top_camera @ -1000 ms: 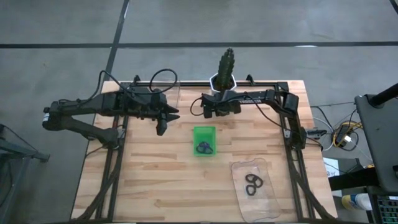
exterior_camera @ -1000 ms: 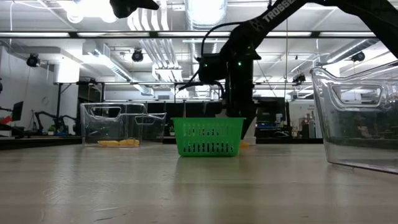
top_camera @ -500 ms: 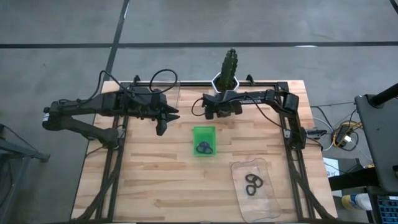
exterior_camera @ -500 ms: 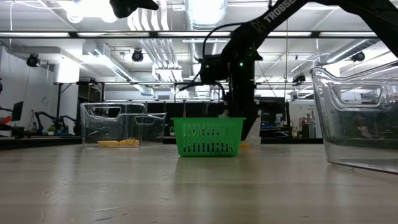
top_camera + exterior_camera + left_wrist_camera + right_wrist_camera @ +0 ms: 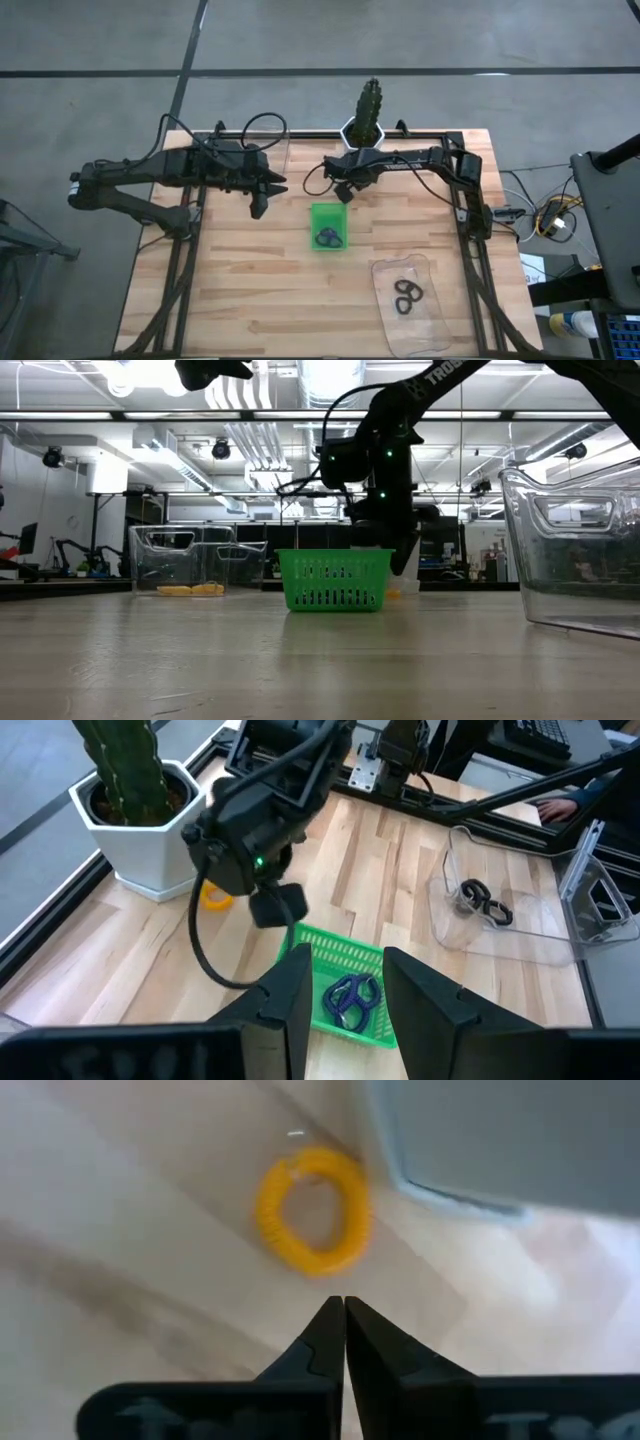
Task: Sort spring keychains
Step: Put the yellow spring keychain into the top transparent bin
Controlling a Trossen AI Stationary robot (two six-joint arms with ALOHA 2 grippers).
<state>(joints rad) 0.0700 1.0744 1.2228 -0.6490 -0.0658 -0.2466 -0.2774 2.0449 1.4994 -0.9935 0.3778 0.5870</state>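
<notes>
One orange keychain (image 5: 313, 1212), right arm (image 5: 440, 374) lettered "TROSS".

A grey concrete floor (image 5: 420, 35) crossed by dark lines surrounds the light butcher-block table (image 5: 250, 280). Beyond the tabletop lies an open workshop — white ceiling ducts (image 5: 245, 445), long strip lights (image 5: 330, 378), distant benches. A potted cactus (image 5: 368, 105) stands at the table's far edge.

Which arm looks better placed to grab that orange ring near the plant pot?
The right one: the right gripper hangs directly above the orange keychain, fingers shut. The left gripper waits farther away.
</notes>
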